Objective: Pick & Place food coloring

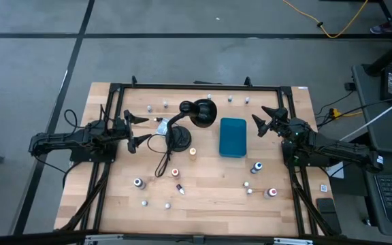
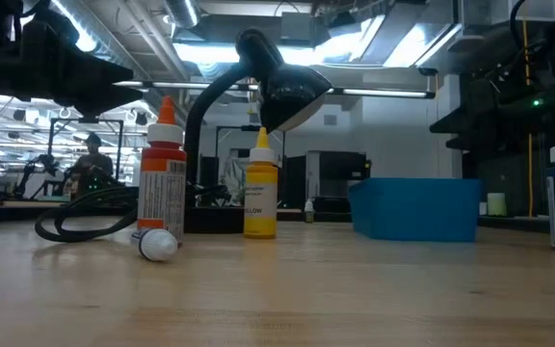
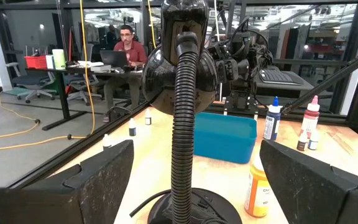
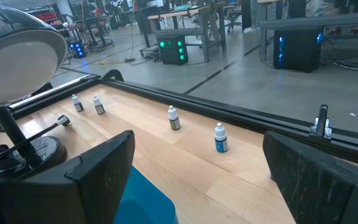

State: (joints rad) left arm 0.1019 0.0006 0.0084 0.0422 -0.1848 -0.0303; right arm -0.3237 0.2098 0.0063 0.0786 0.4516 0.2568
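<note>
Several tiny food coloring bottles stand scattered on the wooden table: a row near the far edge [image 1: 230,99], a group at the near left [image 1: 138,182] and another at the near right [image 1: 257,167]. In the low view an orange-capped bottle [image 2: 165,173] and a yellow one [image 2: 260,193] stand upright, and a white-capped one [image 2: 157,244] lies on its side. My left gripper [image 1: 139,129] is open and hovers left of the lamp, facing its neck [image 3: 184,124]. My right gripper [image 1: 263,120] is open and hovers right of the teal box, looking toward the far-edge bottles [image 4: 220,138].
A black desk lamp [image 1: 189,122] with a coiled cord stands mid-table. A teal rectangular box [image 1: 233,137] lies just to its right. A black frame rail [image 1: 196,86] borders the table's far edge. Bare wood lies along the near edge. A person sits at a desk [image 3: 126,43] beyond the table.
</note>
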